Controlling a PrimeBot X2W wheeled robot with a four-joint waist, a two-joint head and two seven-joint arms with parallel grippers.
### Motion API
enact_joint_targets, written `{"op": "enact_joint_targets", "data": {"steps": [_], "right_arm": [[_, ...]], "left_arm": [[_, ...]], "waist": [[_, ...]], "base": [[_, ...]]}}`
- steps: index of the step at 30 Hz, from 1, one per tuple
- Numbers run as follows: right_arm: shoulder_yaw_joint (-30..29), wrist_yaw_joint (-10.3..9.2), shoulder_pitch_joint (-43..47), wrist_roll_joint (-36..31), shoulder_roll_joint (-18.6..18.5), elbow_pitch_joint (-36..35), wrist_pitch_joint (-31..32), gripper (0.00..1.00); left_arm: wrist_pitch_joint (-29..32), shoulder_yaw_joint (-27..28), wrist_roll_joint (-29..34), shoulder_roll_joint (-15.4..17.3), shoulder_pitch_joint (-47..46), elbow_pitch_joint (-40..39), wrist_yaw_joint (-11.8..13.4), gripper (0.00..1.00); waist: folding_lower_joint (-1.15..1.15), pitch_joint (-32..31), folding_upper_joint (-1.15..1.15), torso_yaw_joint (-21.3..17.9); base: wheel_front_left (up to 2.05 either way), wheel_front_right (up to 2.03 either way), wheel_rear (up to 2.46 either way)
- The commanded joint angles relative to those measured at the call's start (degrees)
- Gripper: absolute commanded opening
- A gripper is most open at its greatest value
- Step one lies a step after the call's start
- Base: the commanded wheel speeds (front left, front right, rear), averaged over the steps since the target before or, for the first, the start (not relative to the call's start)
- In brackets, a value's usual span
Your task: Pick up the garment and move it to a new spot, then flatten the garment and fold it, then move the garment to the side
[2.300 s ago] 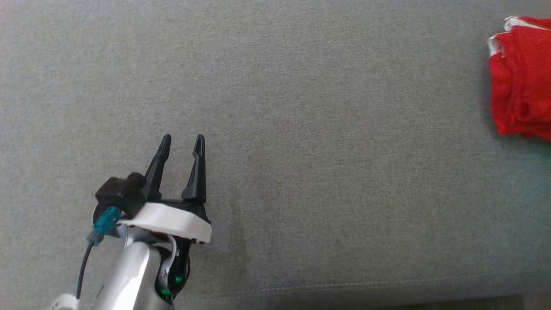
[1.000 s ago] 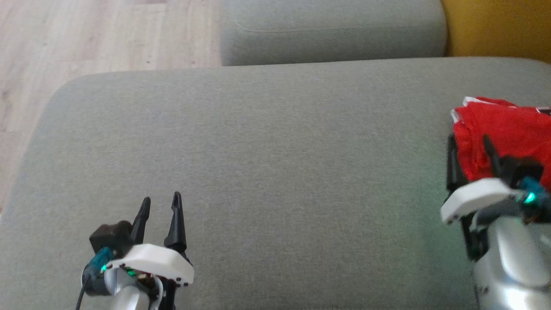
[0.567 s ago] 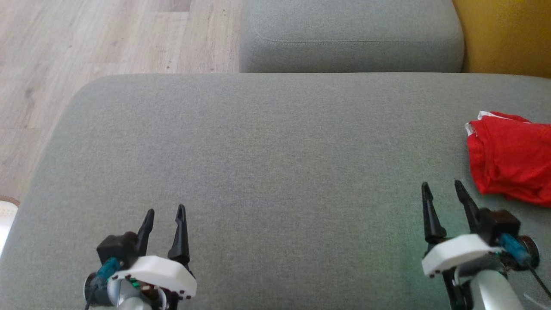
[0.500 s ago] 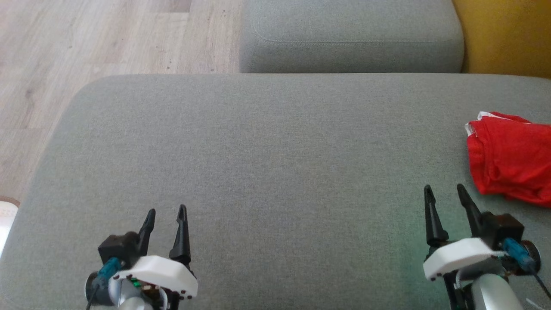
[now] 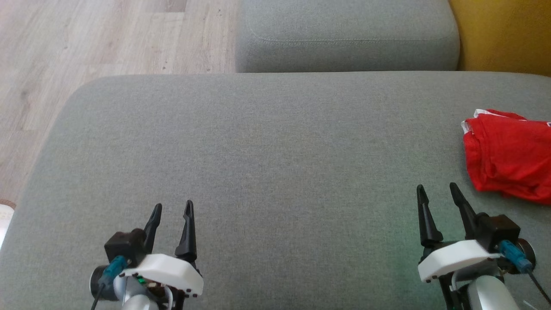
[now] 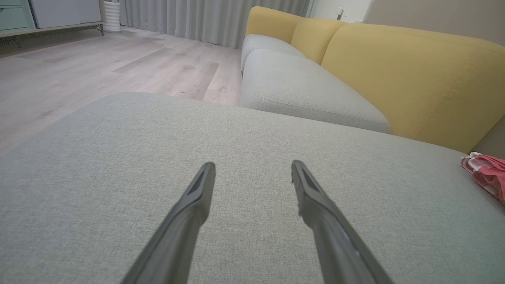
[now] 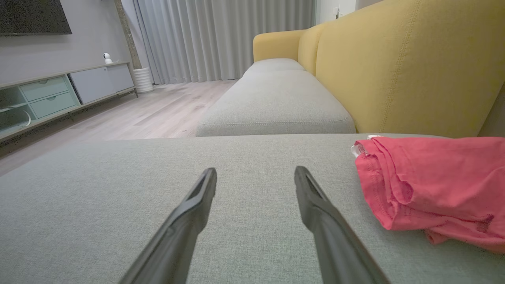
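**Garment lies at the right edge, both pincers empty: mind the reach**

At the upper left of the head view you have bare wooden floor [image 5: 64,43], so anything dragged off that side of the grey seat cushion [image 5: 275,150] will drop.

Your left pincer [image 5: 173,205], at the lower left, is released. Its fingers are spread and it grasps nothing. It is well apart from the garment, so bringing it over means a long sweep across the cushion. On that sweep it could meet the other arm.

Your right pincer [image 5: 436,187], at the lower right, is likewise released and empty. It is near the garment but not touching it.

The red garment [image 5: 503,159] lies folded in compact layers at the right edge of the frame, below the yellow backrest [image 5: 503,34]. Its far part is cut off by the frame edge, so you would be judging that side blind.

A pinch on top would probably catch one layer only, and the rest would trail and tumble open. Press too low and the fingertips may snag the soft cushion cover instead.
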Motion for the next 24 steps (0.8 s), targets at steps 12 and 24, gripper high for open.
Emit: {"op": "enact_joint_targets", "data": {"steps": [12,24], "right_arm": [[2.1,0.37,-0.6,1.0,-0.3,-3.5,0.4,1.00],[-0.1,0.02,0.9,5.4,0.0,2.0,1.4,0.00]], "left_arm": [[-0.8,2.6,1.0,-0.4,-2.3,-2.4,-0.7,1.00],[1.3,1.2,-3.3,-0.5,1.2,2.8,-1.1,0.00]], "waist": [[0.00,0.3,0.00,0.0],[0.00,0.4,0.00,-0.2]], "base": [[0.00,0.00,0.00],[0.00,0.00,0.00]]}}
